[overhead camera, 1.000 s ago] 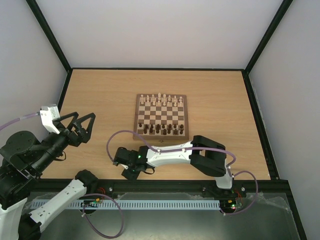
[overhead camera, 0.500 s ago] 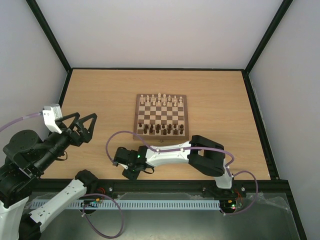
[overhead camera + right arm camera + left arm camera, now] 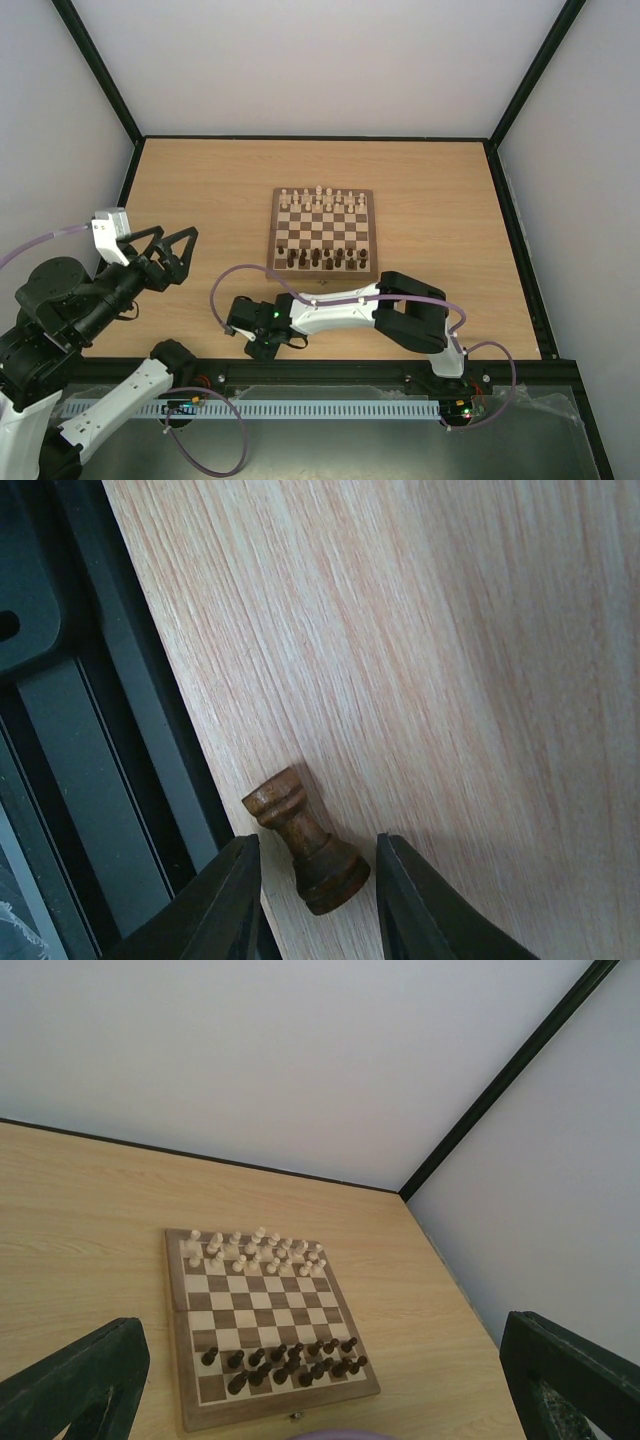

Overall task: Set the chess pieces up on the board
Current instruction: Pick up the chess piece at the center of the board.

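Rook (image 3: 300,835), dark brown, on the bare table (image 3: 430,660) close to the black rail (image 3: 130,780) at the near edge, well apart from the board (image 3: 265,1305). Upright or toppled: cannot tell. Right gripper (image 3: 318,880) low over it, jaws partly spread, one finger either side of the base, a sliver of gap beside one finger, no pinch visible. Left gripper (image 3: 168,240) high above the table's left part, jaws spread wide, holding nothing, facing the board. Pale chess pieces (image 3: 255,1248) lined along the far rows, dark ones (image 3: 290,1360) along the near rows.
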`<state>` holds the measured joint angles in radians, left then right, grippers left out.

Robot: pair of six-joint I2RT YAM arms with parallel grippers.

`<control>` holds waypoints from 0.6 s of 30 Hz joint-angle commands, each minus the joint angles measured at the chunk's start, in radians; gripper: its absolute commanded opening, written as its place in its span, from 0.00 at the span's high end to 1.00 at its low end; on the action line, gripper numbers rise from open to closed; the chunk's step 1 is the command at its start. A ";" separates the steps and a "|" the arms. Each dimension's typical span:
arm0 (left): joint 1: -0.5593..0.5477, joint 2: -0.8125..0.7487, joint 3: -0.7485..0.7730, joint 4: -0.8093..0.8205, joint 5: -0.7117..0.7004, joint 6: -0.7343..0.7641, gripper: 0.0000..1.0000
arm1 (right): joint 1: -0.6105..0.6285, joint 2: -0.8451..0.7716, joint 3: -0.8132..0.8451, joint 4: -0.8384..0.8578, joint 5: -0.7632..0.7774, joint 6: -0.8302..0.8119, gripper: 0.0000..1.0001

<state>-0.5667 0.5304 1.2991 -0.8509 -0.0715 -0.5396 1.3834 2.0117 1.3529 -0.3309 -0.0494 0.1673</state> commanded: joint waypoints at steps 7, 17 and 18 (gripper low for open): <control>-0.002 0.015 -0.021 0.026 0.015 -0.010 0.01 | 0.013 0.030 -0.012 -0.014 -0.018 -0.012 0.81; -0.002 0.026 -0.042 0.046 0.032 -0.016 0.01 | 0.009 -0.027 -0.101 0.024 0.016 0.025 0.89; -0.001 0.026 -0.046 0.050 0.035 -0.014 0.01 | 0.006 -0.039 -0.116 0.030 0.019 0.031 0.89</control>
<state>-0.5667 0.5411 1.2686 -0.8345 -0.0566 -0.5507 1.3861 1.9980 1.3106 -0.2615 -0.0593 0.1719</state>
